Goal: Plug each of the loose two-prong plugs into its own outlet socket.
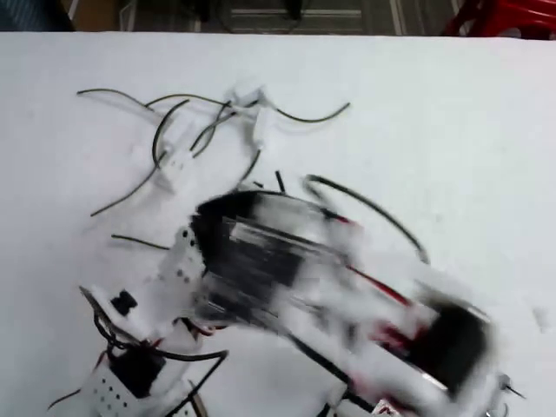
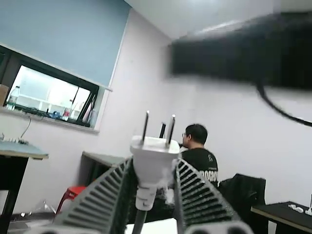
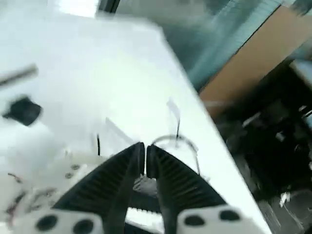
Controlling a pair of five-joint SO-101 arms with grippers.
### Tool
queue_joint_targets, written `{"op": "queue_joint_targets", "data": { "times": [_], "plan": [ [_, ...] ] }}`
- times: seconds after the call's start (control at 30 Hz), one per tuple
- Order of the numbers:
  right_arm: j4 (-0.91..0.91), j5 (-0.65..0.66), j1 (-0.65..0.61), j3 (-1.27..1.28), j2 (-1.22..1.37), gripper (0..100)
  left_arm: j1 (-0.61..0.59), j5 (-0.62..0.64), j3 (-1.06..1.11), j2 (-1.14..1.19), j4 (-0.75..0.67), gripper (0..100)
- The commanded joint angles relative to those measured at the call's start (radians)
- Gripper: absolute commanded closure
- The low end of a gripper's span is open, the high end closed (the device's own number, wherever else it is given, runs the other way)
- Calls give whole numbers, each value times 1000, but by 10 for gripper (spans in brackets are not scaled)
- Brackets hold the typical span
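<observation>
Ribbed fingers (image 2: 114,195) of the left hand (image 2: 154,168) pinch a white two-prong plug (image 2: 154,152), prongs pointing up. Right hand (image 3: 145,153) is nearly closed, apparently empty. Loose white socket pieces (image 1: 178,165) lie among black leads (image 1: 130,187) on the bench (image 1: 452,130); unheld, one could skid away when pushed.

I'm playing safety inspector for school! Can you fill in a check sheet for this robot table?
Surface: white table.
Job's things: one white plug sits in the left gripper, prongs pointing away from it. The white connector pieces lie on the table among wires, too blurred to tell plug from socket.
Clutter: nothing seen.
Grippers: left gripper shut on the white plug; right gripper shut, fingertips together, over the table.
Cables: thin black wires loop around the pieces; a long black cable curves across the table's middle.
Surroundings: window, red stool.
</observation>
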Motion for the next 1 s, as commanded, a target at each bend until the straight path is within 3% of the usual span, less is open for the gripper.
{"op": "queue_joint_targets", "data": {
  "times": [0.0, 0.33, 0.5, 0.97],
  "plan": [
    [-68, 48, 18, 18, 15, 979, 12, -8, -107, -2, 107, 976],
    [-107, 58, 251, 48, 19, 979, 12, -8, -138, -2, 138, 976],
    [-219, 164, 380, 204, 16, 979, 12, -8, -138, -2, 138, 976],
    [-263, 175, 427, 270, 18, 979, 12, -8, -140, -2, 138, 976]
  ]
}}
